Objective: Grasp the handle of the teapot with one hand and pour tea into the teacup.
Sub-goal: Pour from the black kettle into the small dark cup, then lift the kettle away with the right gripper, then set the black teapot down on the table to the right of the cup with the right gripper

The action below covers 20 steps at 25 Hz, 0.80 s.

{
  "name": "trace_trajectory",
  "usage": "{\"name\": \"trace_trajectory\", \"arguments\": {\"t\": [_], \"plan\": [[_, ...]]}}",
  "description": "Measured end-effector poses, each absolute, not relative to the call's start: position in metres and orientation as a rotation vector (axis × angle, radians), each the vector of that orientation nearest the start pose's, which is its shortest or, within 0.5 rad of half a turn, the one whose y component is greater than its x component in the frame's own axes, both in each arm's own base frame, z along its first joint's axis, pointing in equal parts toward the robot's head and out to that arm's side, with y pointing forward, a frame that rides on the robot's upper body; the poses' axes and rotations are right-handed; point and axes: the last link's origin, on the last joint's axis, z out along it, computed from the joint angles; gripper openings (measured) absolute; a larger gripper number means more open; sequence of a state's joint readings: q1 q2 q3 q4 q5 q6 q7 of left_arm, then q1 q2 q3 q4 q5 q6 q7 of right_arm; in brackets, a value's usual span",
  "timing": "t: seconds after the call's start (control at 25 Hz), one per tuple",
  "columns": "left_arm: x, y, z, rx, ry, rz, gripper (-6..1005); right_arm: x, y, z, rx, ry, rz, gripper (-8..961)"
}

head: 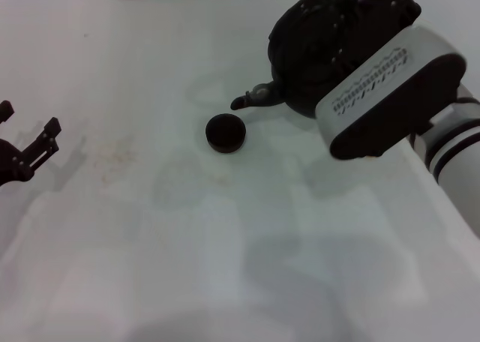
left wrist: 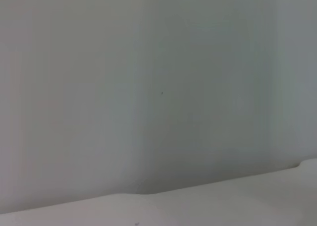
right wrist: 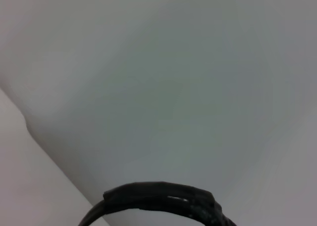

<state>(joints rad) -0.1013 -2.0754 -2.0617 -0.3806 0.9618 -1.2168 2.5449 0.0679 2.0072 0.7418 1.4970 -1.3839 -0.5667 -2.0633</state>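
Resting open-fingered at the near left, the left gripper (head: 30, 151) idles. Farther in, the teacup (head: 226, 133) sits just below the teapot (head: 300, 64) spout; no tea shows, so pouring remains. The right gripper (head: 352, 27) covers the handle; its grip is hidden.

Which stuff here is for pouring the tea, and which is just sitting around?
For the job:
- teapot, spout pointing toward the cup
- handle
- teacup, on the table near the spout
- right arm, over the teapot

Just there:
- left pincer, open, off at the table's left edge
- table
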Motion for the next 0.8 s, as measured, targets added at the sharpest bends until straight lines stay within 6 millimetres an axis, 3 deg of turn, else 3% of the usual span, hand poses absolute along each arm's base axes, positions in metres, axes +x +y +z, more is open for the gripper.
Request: {"name": "trace_trajectory", "arguments": {"t": [0.44,0.8], "plan": [[-0.38,0.24,-0.003,-1.944,-0.6,-0.616,826,0.172,0.3,-0.04,-1.853,0.154,0.097,98],[-0.379,0.241,-0.003,-1.945,-0.6,-0.615,827,0.197,0.307,-0.015,-1.88,0.282,0.172,98]]}}
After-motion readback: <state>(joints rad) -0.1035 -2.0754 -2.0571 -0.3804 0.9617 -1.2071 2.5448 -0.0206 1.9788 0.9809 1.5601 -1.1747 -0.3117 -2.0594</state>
